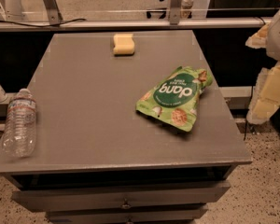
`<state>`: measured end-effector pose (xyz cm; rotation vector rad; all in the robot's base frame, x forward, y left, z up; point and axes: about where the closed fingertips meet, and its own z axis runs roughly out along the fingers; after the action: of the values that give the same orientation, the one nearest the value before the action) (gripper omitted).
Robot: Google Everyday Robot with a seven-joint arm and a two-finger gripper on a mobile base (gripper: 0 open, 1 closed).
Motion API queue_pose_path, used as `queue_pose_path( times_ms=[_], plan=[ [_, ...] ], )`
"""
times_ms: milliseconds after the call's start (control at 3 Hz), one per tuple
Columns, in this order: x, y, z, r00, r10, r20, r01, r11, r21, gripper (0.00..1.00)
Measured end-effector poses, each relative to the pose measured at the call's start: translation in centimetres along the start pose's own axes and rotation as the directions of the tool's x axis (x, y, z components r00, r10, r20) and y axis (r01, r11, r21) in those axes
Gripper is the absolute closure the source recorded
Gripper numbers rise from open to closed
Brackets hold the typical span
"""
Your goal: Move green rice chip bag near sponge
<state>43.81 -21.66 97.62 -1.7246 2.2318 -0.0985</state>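
Note:
The green rice chip bag [176, 98] lies flat on the right half of the grey table top [93, 101], its "dang" lettering upside down to me. The pale-yellow sponge [123, 44] sits near the table's far edge, at the middle, well apart from the bag. My gripper [269, 85] is at the right edge of the view, beyond the table's right side and to the right of the bag, touching nothing.
A clear plastic water bottle [20, 126] lies at the table's left edge near the front. Drawers [126, 197] sit under the table top. A metal rail [130, 23] runs behind the table. Speckled floor [266, 190] lies to the right.

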Motion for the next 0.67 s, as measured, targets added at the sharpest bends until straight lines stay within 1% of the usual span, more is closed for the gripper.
queue_pose_path(
  times_ms=[333, 667],
  plan=[
    [0.0, 0.0, 0.0, 1.0, 0.0, 0.0, 0.0, 1.0, 0.0, 0.0],
    [-1.1, -0.7, 0.9, 0.998, -0.007, 0.058, 0.005, 0.9996, 0.027, 0.0]
  ],
)
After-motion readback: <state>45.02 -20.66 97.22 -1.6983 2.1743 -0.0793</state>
